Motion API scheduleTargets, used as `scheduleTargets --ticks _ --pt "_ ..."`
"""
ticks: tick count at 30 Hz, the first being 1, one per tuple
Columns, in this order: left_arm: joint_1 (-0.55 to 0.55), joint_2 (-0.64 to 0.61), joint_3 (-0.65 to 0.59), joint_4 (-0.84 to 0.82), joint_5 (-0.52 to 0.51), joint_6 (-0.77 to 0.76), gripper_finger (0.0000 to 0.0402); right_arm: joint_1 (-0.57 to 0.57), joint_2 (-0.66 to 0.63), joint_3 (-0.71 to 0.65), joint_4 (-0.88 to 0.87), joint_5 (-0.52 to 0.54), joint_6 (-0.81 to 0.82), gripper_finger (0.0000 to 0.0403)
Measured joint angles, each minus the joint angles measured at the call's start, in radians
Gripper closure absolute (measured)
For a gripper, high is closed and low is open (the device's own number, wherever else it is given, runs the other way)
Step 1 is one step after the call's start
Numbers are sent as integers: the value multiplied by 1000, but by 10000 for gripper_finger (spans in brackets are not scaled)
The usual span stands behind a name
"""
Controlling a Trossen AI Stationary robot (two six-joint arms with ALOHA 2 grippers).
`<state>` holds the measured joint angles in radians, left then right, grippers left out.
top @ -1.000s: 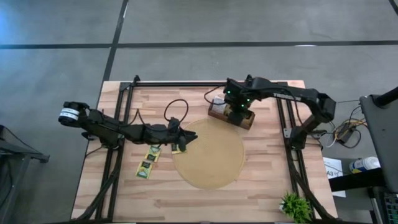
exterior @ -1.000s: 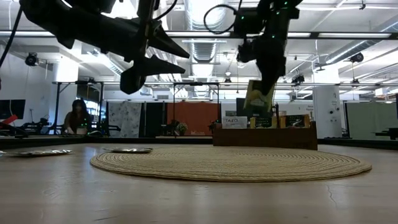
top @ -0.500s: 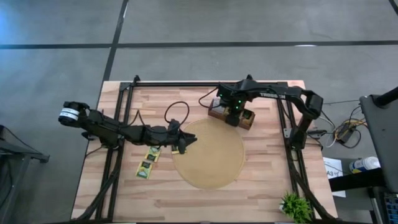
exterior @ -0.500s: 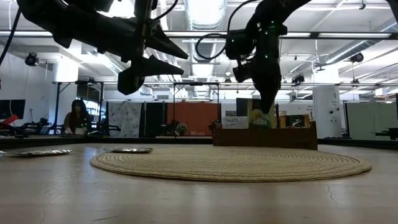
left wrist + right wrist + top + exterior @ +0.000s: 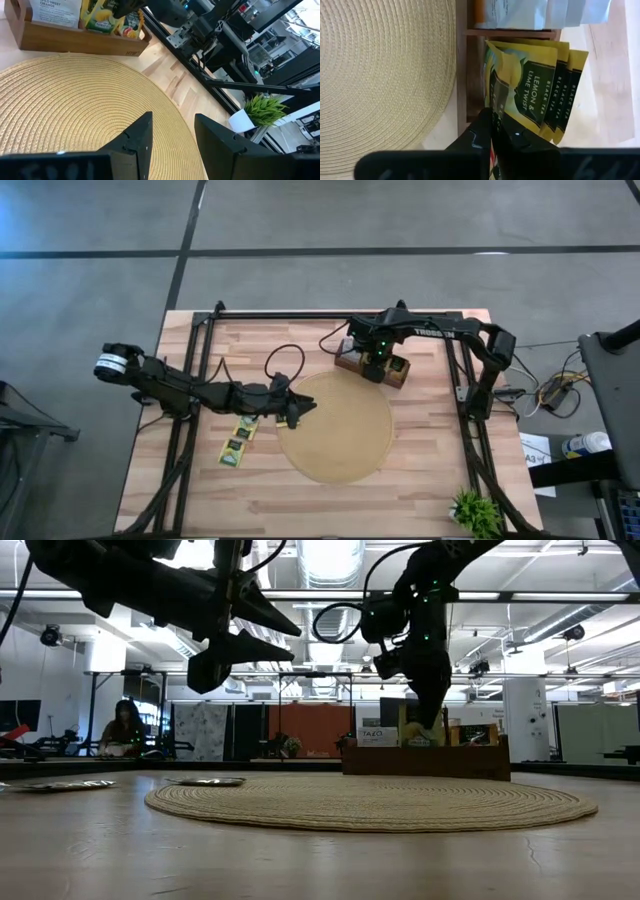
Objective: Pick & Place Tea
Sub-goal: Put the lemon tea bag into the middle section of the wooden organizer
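Lowered since a second ago, the right claw (image 5: 492,131) sits in the wooden box (image 5: 350,363), pinched on a glossy yellow lemon-lime sachet (image 5: 520,92) beside three upright twins. Releasing askew could crumple it against them. Over the woven mat (image 5: 340,442) hangs the left claw (image 5: 172,135), partly open, empty.

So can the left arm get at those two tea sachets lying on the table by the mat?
Probably yes. The left gripper hangs open above the mat's edge, the sachets lie uncovered just beside it, and nothing stands between.
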<state>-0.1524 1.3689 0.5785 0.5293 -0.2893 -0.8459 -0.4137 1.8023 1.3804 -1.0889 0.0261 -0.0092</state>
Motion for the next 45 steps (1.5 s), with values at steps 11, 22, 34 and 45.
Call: scheduleTargets --ticks 11,22,34,45 --pt "-9 0 -13 -3 2 -21 262 2 13 0 16 50 20 289" --pt "-18 -1 -13 -36 121 -20 262 38 -86 28 1 75 86 232" --pt "-42 -54 -3 -575 239 -140 262 282 -166 25 151 -130 389 232" --pt "-46 -68 3 -878 79 -305 265 409 -166 -68 539 -64 678 252"
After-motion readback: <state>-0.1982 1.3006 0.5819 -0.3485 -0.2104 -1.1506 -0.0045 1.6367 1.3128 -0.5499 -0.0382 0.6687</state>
